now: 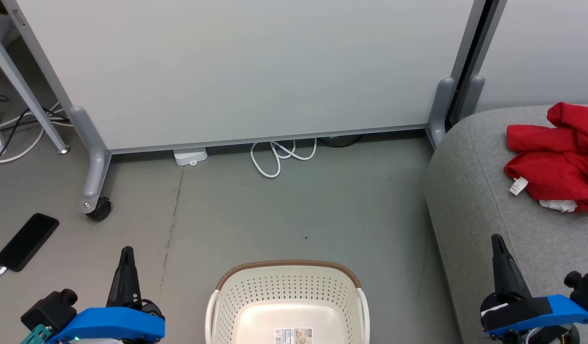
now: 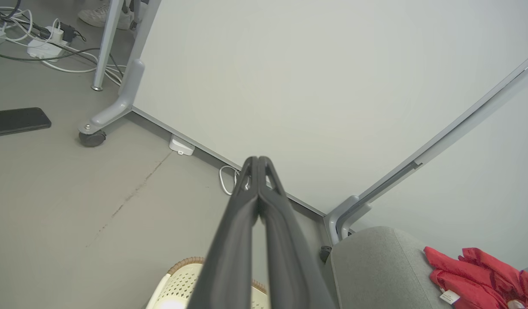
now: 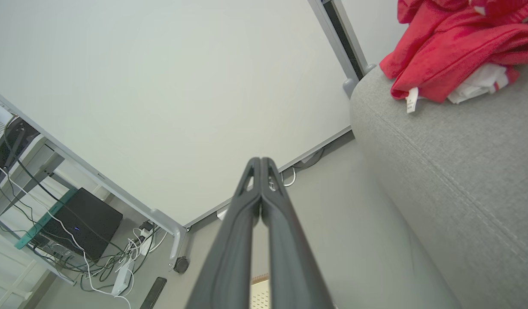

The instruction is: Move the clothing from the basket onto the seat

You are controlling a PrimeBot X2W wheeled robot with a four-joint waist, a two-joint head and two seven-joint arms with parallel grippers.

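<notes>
The red clothing (image 1: 559,160) lies bunched on the grey seat (image 1: 480,191) at the right, with a white label hanging at its front; it also appears as clothing (image 2: 474,279) and clothing (image 3: 453,47). The cream basket (image 1: 287,303) stands on the floor at the bottom centre, and its floor holds a sticker and no garments. My left gripper (image 1: 127,251) is shut with nothing in it, left of the basket. My right gripper (image 1: 496,239) is shut with nothing in it, over the seat's left edge. Both wrist views show pressed-together fingers: left gripper (image 2: 259,159), right gripper (image 3: 261,159).
A white partition (image 1: 246,71) on grey wheeled feet (image 1: 95,205) stands behind the basket. White cables (image 1: 279,155) and a power brick lie at its base. A black phone (image 1: 26,241) on a charging cord lies on the floor at the left.
</notes>
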